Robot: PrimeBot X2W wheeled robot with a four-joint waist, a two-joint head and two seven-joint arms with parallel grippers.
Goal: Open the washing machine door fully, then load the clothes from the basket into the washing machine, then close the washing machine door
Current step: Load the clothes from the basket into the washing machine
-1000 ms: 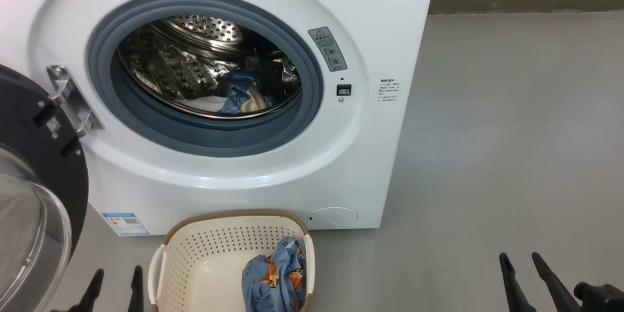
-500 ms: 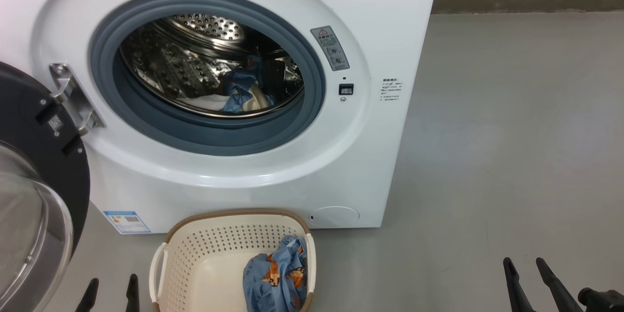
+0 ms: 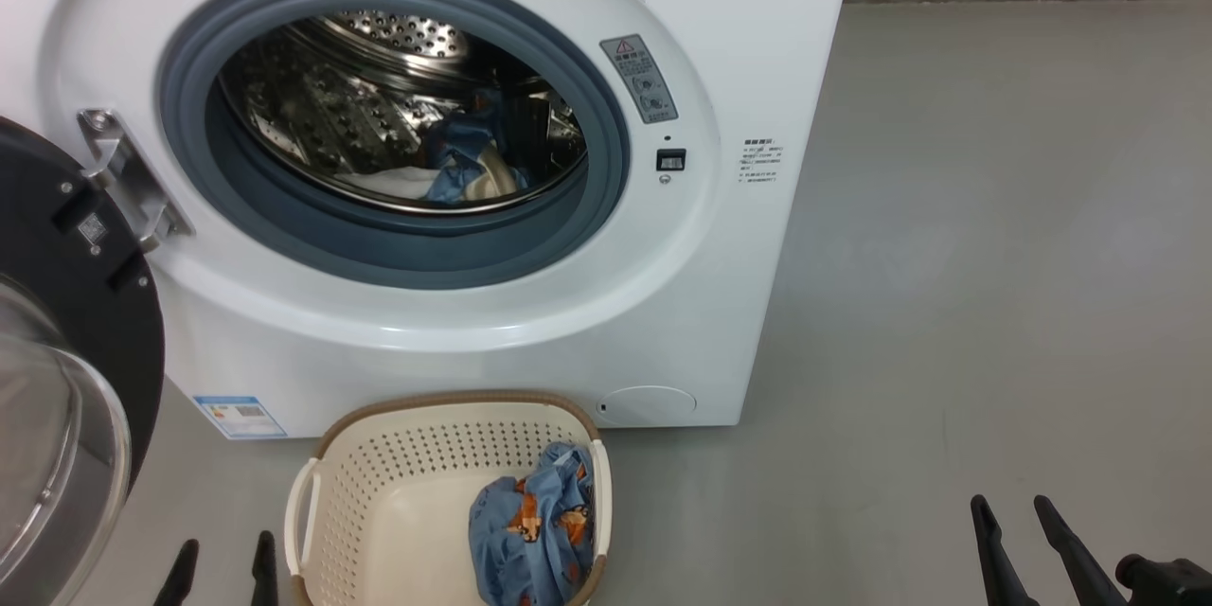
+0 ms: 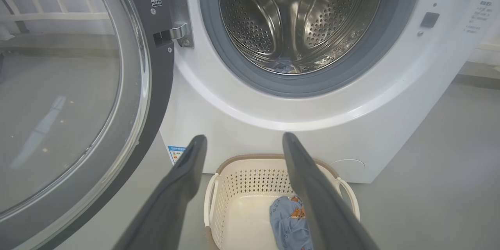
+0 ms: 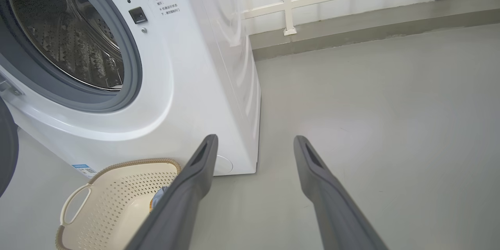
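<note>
Soft, lightweight clothes [image 3: 535, 535] lie bunched in the basket [image 3: 407, 473] (raised top fold looks easiest to pinch); left claw [image 3: 222, 547] and right claw [image 3: 1008, 504] gape wide, empty.

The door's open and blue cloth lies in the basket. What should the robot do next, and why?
Probably lower the left gripper into the basket onto the clothes: it is open, empty, and nearer that bundle than the right gripper.

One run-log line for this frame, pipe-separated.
door open | drum: some fabric inside | clothes in basket | left tool open, empty | right tool open, empty | next: likely pick clothes
</note>
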